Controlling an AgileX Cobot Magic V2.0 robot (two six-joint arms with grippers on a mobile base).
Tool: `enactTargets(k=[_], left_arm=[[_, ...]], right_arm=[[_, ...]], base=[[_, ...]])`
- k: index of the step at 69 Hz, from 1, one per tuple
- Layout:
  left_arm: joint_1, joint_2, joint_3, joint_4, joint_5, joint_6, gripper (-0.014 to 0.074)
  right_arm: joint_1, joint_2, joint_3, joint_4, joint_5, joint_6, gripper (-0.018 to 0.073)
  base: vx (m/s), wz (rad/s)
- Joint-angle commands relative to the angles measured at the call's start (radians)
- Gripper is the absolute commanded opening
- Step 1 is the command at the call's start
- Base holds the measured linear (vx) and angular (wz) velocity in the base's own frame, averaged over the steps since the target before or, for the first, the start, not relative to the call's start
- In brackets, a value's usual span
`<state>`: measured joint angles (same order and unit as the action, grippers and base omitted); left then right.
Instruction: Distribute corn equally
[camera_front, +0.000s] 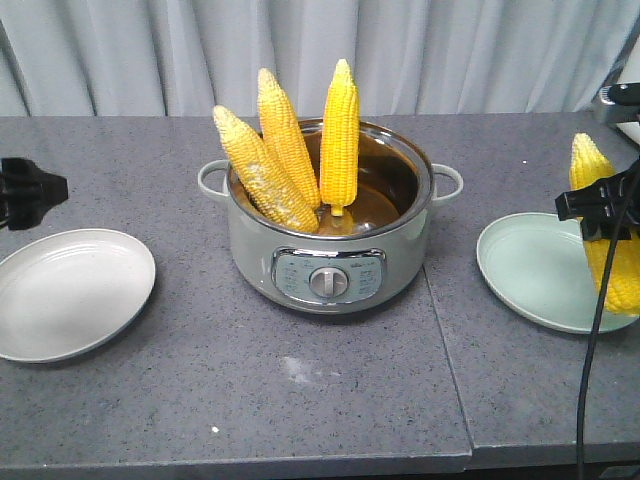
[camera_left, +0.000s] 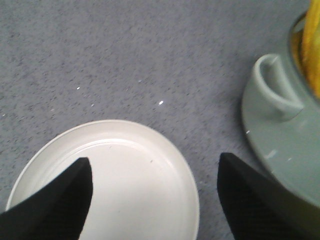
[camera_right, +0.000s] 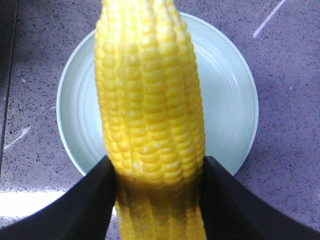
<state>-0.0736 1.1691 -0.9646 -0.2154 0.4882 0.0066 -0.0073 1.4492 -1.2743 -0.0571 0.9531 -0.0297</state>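
One corn cob (camera_right: 150, 100) stood nearly upright in the right gripper (camera_right: 157, 170), whose two black fingers (camera_right: 95, 195) were clamped against its sides near the middle. In the front view that cob (camera_front: 590, 162) hung over the far right part of a pale green plate (camera_front: 530, 265), tapered tip upward. Whether its lower end touched the plate could not be told. From the right wrist view the plate (camera_right: 225, 100) lay directly behind the cob, which hid its middle.

The other three cobs stood in a grey-green cooking pot (camera_front: 400, 250) at the middle of the counter (camera_front: 300, 400). The leftmost cob (camera_front: 255, 165) and the middle cob (camera_front: 287, 135) leaned to the left against the pot's rim, touching each other. The third cob (camera_front: 340, 135) stood almost straight, apart from them, with its base on the pot's dark floor. All three rose well above the rim. The pot had a loop handle on each side and a round knob (camera_front: 328, 282) on its front panel.

To the left of the pot lay a white plate (camera_front: 70, 290). The left gripper (camera_front: 30, 190) hung above its far edge, and in its wrist view the fingers (camera_left: 65, 200) stood wide apart with nothing between them, the white plate (camera_left: 125, 200) below and the pot's handle (camera_left: 272, 87) at the right.

A pale curtain (camera_front: 300, 50) hung behind the counter.
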Motion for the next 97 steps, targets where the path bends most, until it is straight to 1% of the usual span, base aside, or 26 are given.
enactTargets(k=[1,6,9,14,18,26,34,45,66,76,81,90,97], left_arm=[[-0.023,-0.019,-0.091,-0.113,-0.046,0.062,0.051],[-0.051,-0.015,-0.137,-0.173,-0.05,0.114,0.051],[-0.07,-0.006,-0.168,-0.21,-0.05,0.132,0.051],[-0.105,0.023,-0.209,-0.256,-0.044,0.156,0.051],[-0.132,0.057,-0.238,-0.276,-0.039,0.16,0.051],[-0.172,0.137,-0.283,-0.279,-0.041,0.158,0.051],[-0.192,0.217,-0.332,-0.283,-0.048,0.156,0.051],[-0.218,0.321,-0.408,-0.314,-0.057,0.157,0.051],[-0.272,0.479,-0.519,-0.314,-0.057,0.158,0.051],[-0.281,0.508,-0.531,-0.313,-0.08,0.158,0.051],[-0.281,0.516,-0.531,-0.331,-0.083,0.158,0.051],[-0.285,0.518,-0.531,-0.333,-0.086,0.16,0.051],[-0.31,0.518,-0.531,-0.331,-0.116,0.202,0.051]], right_arm=[[-0.007,-0.038,-0.025,-0.007,-0.039,-0.012,0.0261],[-0.007,-0.038,-0.025,-0.006,-0.039,-0.012,0.0261],[-0.007,-0.038,-0.025,-0.006,-0.039,-0.012,0.0261],[-0.007,-0.038,-0.025,-0.006,-0.039,-0.012,0.0261],[-0.007,-0.038,-0.025,-0.006,-0.039,-0.012,0.0261],[-0.007,-0.038,-0.025,-0.006,-0.039,-0.012,0.0261],[-0.007,-0.038,-0.025,-0.006,-0.039,-0.012,0.0261],[-0.007,-0.038,-0.025,-0.006,-0.039,-0.012,0.0261],[-0.007,-0.038,-0.025,-0.006,-0.04,-0.012,0.0261],[-0.007,-0.038,-0.025,-0.006,-0.04,-0.012,0.0261],[-0.007,-0.038,-0.025,-0.005,-0.04,-0.012,0.0261],[-0.007,-0.038,-0.025,-0.005,-0.039,-0.012,0.0261],[-0.007,-0.038,-0.025,-0.005,-0.039,-0.012,0.0261]], base=[[0.0,0.0],[0.0,0.0],[0.0,0.0],[0.0,0.0],[0.0,0.0],[0.0,0.0],[0.0,0.0],[0.0,0.0],[0.0,0.0],[0.0,0.0],[0.0,0.0],[0.0,0.0],[0.0,0.0]])
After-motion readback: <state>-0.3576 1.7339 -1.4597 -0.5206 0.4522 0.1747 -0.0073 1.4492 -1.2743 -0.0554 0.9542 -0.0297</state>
